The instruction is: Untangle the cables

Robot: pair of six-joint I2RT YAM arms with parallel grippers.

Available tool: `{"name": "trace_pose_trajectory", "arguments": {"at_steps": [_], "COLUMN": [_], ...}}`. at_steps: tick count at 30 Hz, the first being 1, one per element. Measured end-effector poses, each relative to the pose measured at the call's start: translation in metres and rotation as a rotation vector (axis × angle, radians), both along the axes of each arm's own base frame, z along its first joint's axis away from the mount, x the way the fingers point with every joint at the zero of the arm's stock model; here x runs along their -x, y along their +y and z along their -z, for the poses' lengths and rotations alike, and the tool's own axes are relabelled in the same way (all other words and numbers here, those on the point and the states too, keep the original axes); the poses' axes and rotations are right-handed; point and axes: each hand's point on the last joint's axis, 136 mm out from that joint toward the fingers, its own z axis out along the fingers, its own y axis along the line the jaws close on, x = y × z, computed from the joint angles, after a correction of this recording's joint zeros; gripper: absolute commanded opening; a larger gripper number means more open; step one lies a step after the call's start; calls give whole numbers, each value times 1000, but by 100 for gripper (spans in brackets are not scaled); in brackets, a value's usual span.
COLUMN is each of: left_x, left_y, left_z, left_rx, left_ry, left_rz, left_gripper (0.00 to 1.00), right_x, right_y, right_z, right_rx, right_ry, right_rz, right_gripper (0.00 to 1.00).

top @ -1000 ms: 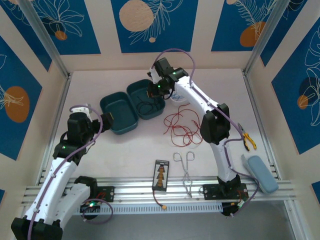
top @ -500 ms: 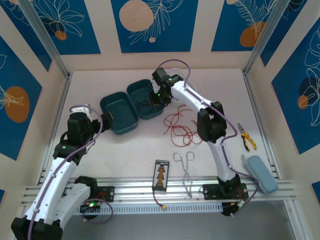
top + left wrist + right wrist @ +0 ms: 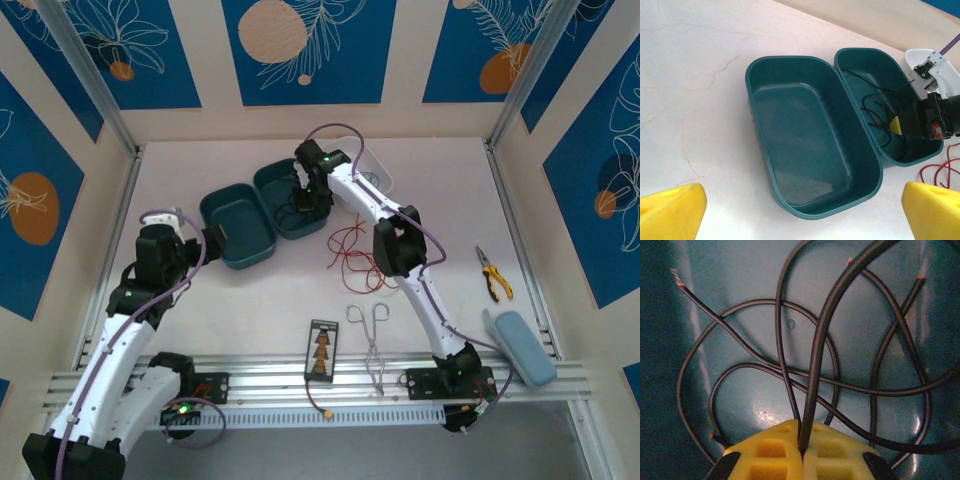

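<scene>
Table (image 3: 250, 290) carries two teal trays side by side, rims touching: L tray (image 3: 238, 228) & R tray (image 3: 275, 188). Red cables (image 3: 360, 250) lie in a tangled heap on the table just right of R tray, beside the R arm. Black cables (image 3: 790, 370) sit in R tray in loose crossing loops. R gripper (image 3: 802, 450) is down in R tray, jaws pinched tight on one black strand. L gripper (image 3: 218, 240) is spread wide, holding nothing, just beside L tray.

The left arm (image 3: 115, 345) bends up at the near left. The left gripper (image 3: 801, 212) points forward, its yellow fingers (image 3: 670, 210) wide apart. The right arm (image 3: 425, 295) stretches far ahead and leftward. The right gripper (image 3: 802, 452) points down, pinched tight on a black cable (image 3: 815, 365).
</scene>
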Motion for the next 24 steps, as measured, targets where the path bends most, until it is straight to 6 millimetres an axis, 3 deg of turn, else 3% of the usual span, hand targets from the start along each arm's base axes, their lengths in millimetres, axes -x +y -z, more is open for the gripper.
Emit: {"name": "trace_pose_trajectory", "arguments": {"at_steps": [7, 11, 13, 17, 24], "left_x": [-1, -1, -1, -1, -1], "left_y": [0, 0, 0, 0, 0], "left_z": [4, 4, 4, 4, 4], "left_rx": [-2, -2, 1, 4, 4], "left_ry": [14, 14, 14, 15, 15], "left_rz": [0, -1, -2, -4, -4], "left_gripper": [100, 100, 100, 100, 100], "right_x": [12, 22, 25, 27, 27], "right_y": [1, 6, 8, 9, 2], "right_z": [2, -1, -4, -30, -98], "right_rx": [0, -23, -28, -46, -75], "right_ry": [45, 78, 79, 51, -58], "right_rz": [-38, -61, -72, -77, -47], "right_gripper": [0, 14, 26, 42, 48]}}
